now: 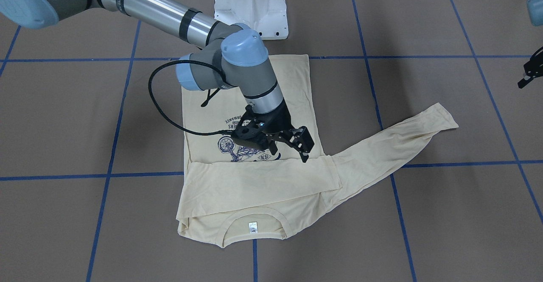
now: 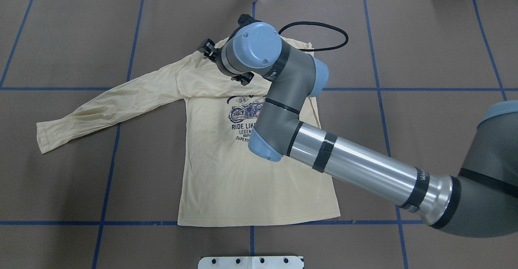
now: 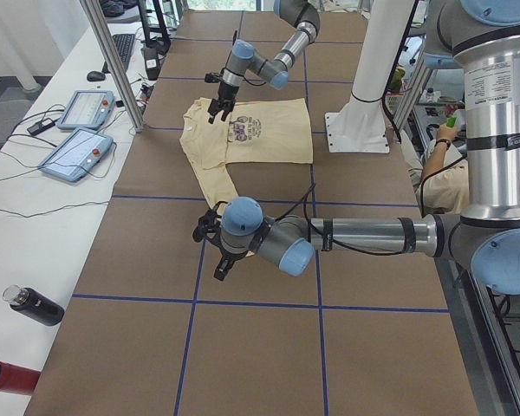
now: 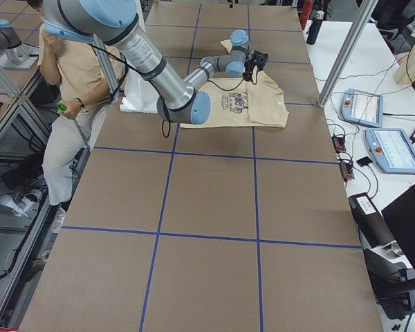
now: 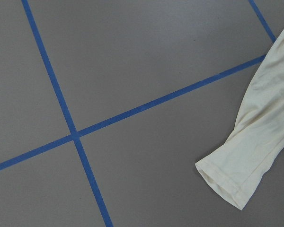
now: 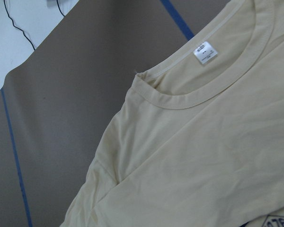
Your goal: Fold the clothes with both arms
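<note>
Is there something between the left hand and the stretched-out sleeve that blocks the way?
Nothing visible does. Only brown table surface shows between the left hand and the sleeve. The right hand hovers over the shirt, away from that path.

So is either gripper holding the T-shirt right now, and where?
Nothing is held. The right gripper hangs open over the T-shirt; the left gripper sits clear of the outstretched sleeve, which lies flat on the table.

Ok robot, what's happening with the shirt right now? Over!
Right tool open, empty, over shirt. Left tool aside, open, empty. One sleeve folded across, other sleeve spread out. Nothing in the way.
</note>
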`<action>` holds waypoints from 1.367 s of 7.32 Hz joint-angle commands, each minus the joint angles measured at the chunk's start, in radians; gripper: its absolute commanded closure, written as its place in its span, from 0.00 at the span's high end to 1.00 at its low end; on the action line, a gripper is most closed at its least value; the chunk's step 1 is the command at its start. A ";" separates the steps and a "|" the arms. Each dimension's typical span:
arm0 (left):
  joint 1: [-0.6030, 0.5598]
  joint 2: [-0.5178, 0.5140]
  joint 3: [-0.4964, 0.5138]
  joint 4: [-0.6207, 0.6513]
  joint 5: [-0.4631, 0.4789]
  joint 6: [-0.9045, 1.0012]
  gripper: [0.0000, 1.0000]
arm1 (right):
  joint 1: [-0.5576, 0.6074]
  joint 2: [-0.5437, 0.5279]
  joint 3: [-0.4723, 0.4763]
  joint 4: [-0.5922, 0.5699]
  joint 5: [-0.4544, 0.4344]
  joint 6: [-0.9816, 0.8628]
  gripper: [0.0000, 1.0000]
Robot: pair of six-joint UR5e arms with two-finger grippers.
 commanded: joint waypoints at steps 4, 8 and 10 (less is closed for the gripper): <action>0.243 -0.012 0.121 -0.310 0.103 -0.195 1.00 | 0.136 -0.331 0.321 0.008 0.252 -0.057 1.00; 0.307 -0.092 0.217 -0.307 0.103 -0.206 0.73 | 0.132 -0.337 0.330 0.008 0.243 -0.057 1.00; 0.312 -0.089 0.226 -0.309 0.097 -0.209 0.64 | 0.129 -0.339 0.328 0.008 0.241 -0.057 1.00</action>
